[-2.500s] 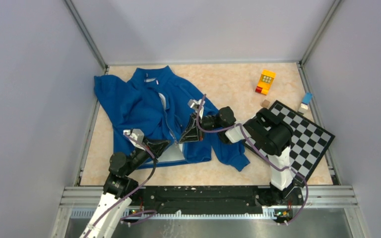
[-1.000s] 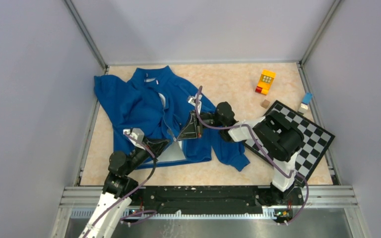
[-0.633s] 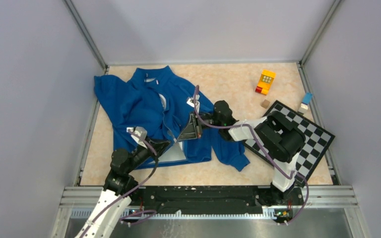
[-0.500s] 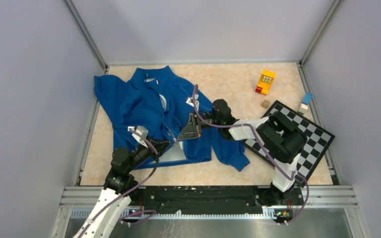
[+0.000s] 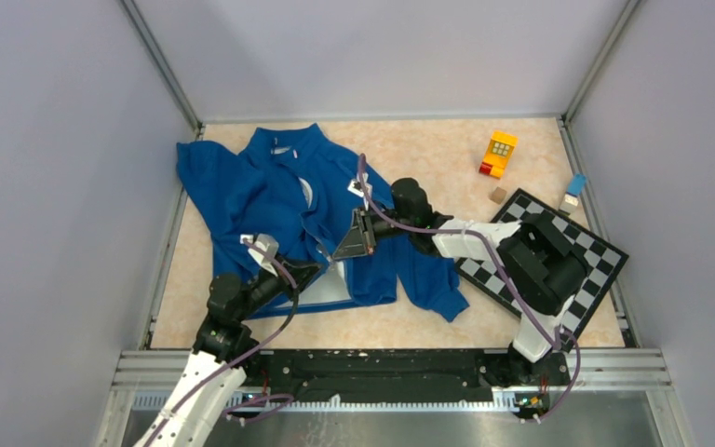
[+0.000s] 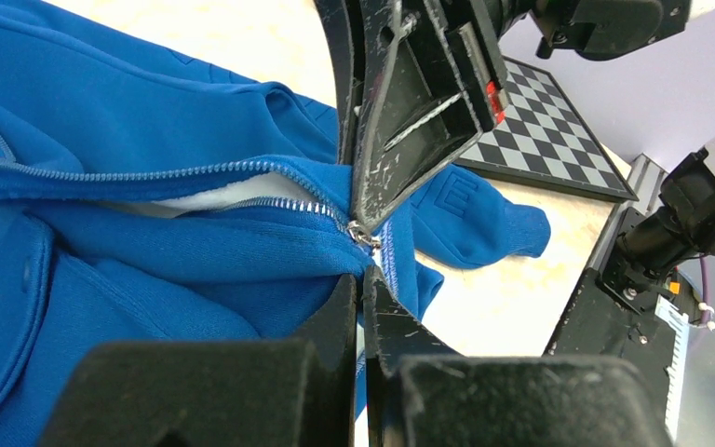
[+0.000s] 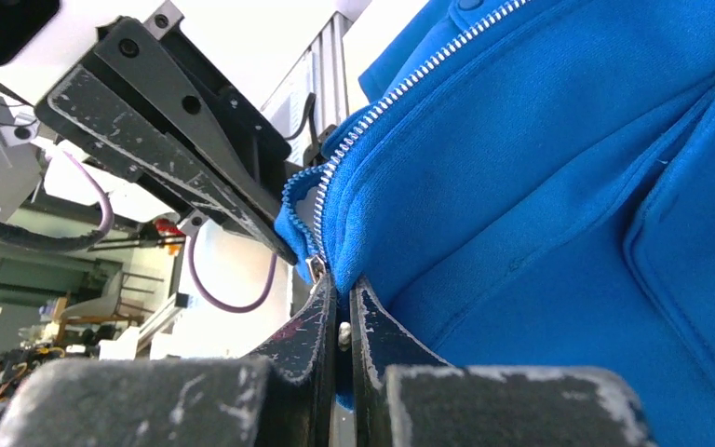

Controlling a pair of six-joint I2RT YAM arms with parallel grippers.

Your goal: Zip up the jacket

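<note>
The royal-blue jacket (image 5: 261, 200) lies spread on the left half of the table, front up, with its zipper open above the hem and pale lining showing. My left gripper (image 5: 309, 272) is shut on the jacket's front edge beside the zipper's slider (image 6: 363, 279). My right gripper (image 5: 338, 255) reaches in sideways at the same spot and is shut on the metal zipper pull (image 7: 317, 270). In the left wrist view the slider (image 6: 365, 238) sits partway along the teeth, right under the right gripper's fingertips (image 6: 359, 209). The two rows of teeth run apart above it.
A black-and-white checkerboard (image 5: 559, 251) lies at the right under the right arm. A yellow toy block (image 5: 499, 152), a small brown cube (image 5: 497, 195) and a blue-and-white piece (image 5: 573, 191) sit at the far right. Walls close in three sides.
The right arm's wrist has turned, its fingers staying almost in place at the zipper's slider. The left arm edged slightly forward. Both grips hold.
</note>
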